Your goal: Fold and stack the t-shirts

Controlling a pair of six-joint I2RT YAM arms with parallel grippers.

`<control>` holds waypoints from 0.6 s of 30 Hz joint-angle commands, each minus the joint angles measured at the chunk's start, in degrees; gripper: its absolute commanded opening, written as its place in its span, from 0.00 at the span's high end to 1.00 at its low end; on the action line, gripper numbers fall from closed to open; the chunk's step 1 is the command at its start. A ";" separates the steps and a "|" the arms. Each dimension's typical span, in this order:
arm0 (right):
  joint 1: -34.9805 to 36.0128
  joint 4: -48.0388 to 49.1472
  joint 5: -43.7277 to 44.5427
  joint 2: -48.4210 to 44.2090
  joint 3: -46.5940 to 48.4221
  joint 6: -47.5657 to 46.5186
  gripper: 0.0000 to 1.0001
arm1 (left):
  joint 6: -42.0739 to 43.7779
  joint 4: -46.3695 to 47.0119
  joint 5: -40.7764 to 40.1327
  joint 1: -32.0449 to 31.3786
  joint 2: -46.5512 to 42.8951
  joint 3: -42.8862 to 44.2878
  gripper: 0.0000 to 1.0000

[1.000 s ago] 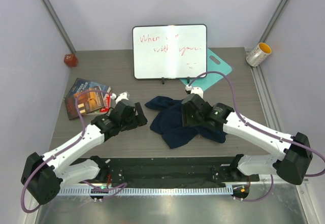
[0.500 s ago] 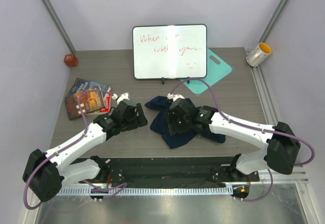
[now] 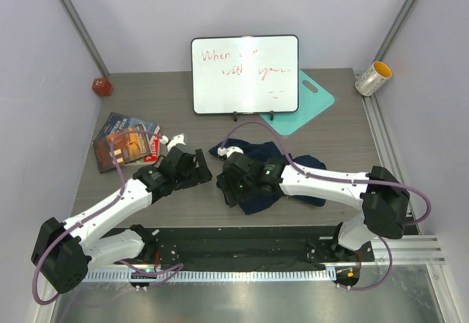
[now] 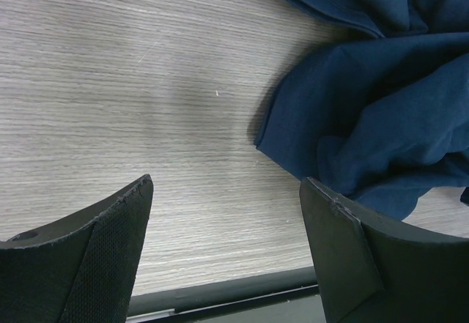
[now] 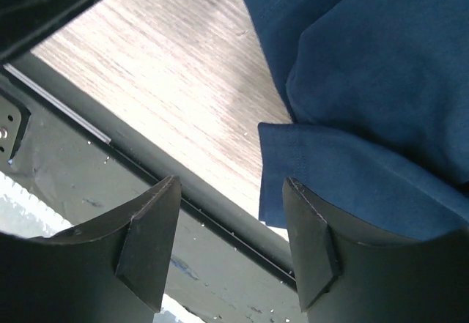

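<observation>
A crumpled heap of dark navy t-shirts (image 3: 258, 200) lies unfolded at the table's middle; how many garments it holds I cannot tell. My right gripper (image 3: 229, 190) hovers over the heap's left edge, pointing toward the near table edge. In the right wrist view this gripper (image 5: 231, 182) is open, and a hemmed corner of the navy fabric (image 5: 366, 81) lies just beyond its right finger (image 5: 311, 242). My left gripper (image 3: 205, 174) sits left of the heap. In the left wrist view it (image 4: 226, 184) is wide open over bare wood, with the fabric (image 4: 366, 96) ahead at the right.
A whiteboard (image 3: 245, 74) stands at the back with a teal board (image 3: 311, 103) behind its right side. Books (image 3: 126, 141) lie at the left, a red object (image 3: 101, 86) in the back-left corner, a cup (image 3: 373, 78) at the back right. A black rail (image 3: 234, 239) runs along the near edge.
My right arm has swung left across the heap to its left edge, and its jaws have widened. The left arm has stayed where it was.
</observation>
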 commanded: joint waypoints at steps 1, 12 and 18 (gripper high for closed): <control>0.04 -1.12 1.68 0.58 2.74 -0.95 0.36 | 0.03 0.96 -1.35 0.40 -1.86 -0.57 0.19; 1.88 -6.13 4.75 7.17 6.87 -1.39 0.36 | -1.12 -0.80 -4.85 0.84 -5.98 -1.80 0.19; 1.88 -6.83 6.86 9.11 6.78 -0.51 0.36 | -1.03 -2.03 -6.71 1.54 -11.44 -3.21 0.18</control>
